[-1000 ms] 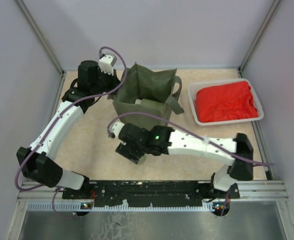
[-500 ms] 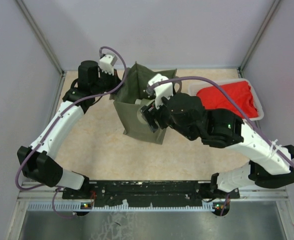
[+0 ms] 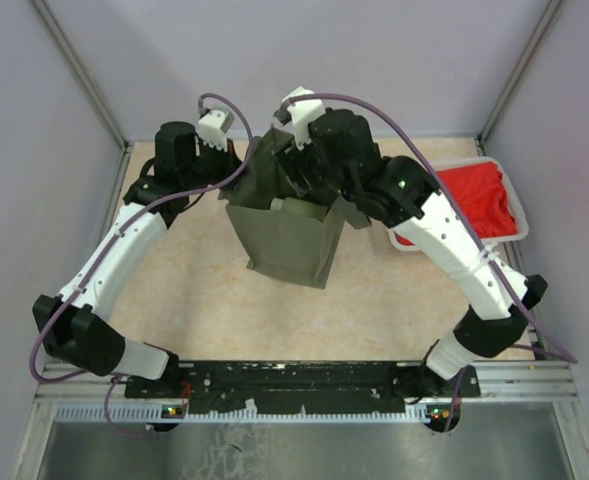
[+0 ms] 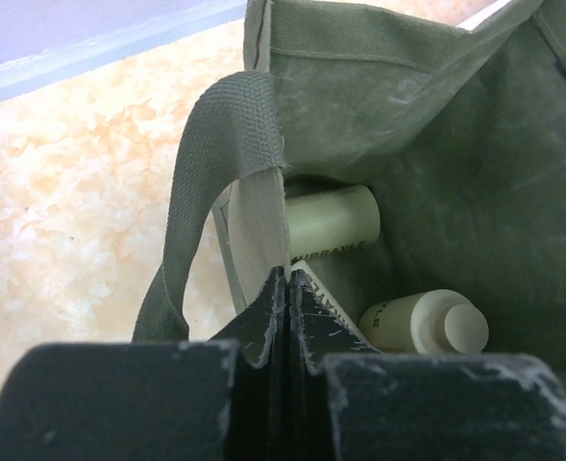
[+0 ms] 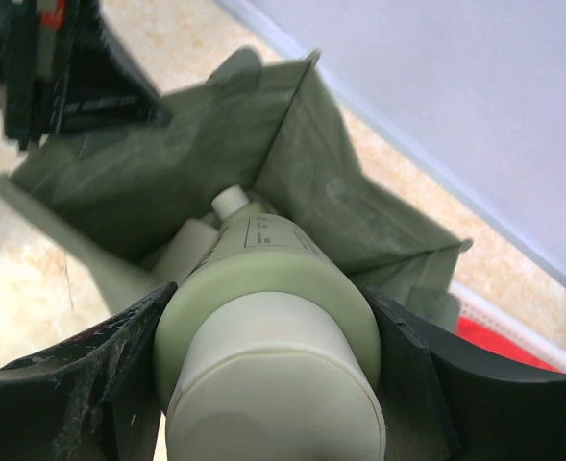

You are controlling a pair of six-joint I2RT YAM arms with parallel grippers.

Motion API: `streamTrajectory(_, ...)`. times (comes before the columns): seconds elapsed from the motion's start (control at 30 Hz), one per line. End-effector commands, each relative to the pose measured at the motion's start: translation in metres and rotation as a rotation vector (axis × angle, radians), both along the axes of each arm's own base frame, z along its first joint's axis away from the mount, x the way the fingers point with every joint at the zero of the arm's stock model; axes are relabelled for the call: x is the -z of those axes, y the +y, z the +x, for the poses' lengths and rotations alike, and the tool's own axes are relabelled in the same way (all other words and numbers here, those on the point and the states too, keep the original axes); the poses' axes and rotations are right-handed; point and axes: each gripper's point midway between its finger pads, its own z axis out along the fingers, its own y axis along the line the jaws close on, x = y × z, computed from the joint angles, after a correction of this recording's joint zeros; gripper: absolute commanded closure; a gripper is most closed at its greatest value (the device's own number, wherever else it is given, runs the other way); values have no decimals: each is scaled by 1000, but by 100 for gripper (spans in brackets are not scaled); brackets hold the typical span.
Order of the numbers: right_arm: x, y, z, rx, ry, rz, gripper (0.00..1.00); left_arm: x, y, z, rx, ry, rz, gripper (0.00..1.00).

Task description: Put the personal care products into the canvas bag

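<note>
The olive canvas bag (image 3: 292, 235) stands open at mid-table. My left gripper (image 3: 242, 165) is shut on the bag's left rim, by a strap handle (image 4: 220, 144), and its jaws (image 4: 284, 280) pinch the fabric. My right gripper (image 3: 296, 185) hangs over the bag's mouth, shut on a pale green bottle (image 5: 263, 279) with its cream cap toward the camera. The bottle points down into the bag (image 5: 167, 173). Two more bottles and a box lie inside: one (image 4: 335, 219) at the back, one (image 4: 427, 322) with its cap showing, and the box partly behind my left fingers.
A white tray (image 3: 399, 240) with red cloth (image 3: 484, 195) sits right of the bag, partly under my right arm. Grey walls enclose the table on the left, back and right. The arm bases stand along the near edge.
My right arm has raised the held bottle from in front of the bag and swung it back to above the bag's opening. The left gripper has stayed on the rim.
</note>
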Motion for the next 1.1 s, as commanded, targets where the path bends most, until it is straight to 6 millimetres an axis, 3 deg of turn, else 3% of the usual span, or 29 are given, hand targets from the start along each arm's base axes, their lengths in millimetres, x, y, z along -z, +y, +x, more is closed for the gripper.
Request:
streamTrajectory(0.0,-90,-7,21,-34,-197,172,100,-29,7,-9,0,-62,-7,100)
streamTrajectory(0.07,-84,-6,33,-44,-182,180,100,-32,7,-9,4,-67,-5,100)
streamTrajectory(0.2,-43,5,46,-61,-94,173,100,-36,5,-12,21,-69,-6,100)
streamTrajectory(0.43,25,54,25,-257,129,234,100,-43,2,-15,39,-84,-23,100)
streamTrajectory(0.57,43,78,12,-338,198,237,100,-43,1,-16,47,-82,-31,100)
streamTrajectory(0.73,49,108,-17,-457,242,241,100,-39,0,-16,49,-76,-32,100)
streamTrajectory(0.8,69,123,-18,-476,282,223,100,-38,-1,-16,51,-73,-33,100)
streamTrajectory(1.07,110,138,-13,-478,338,234,100,-41,-2,-19,60,-76,-43,100)
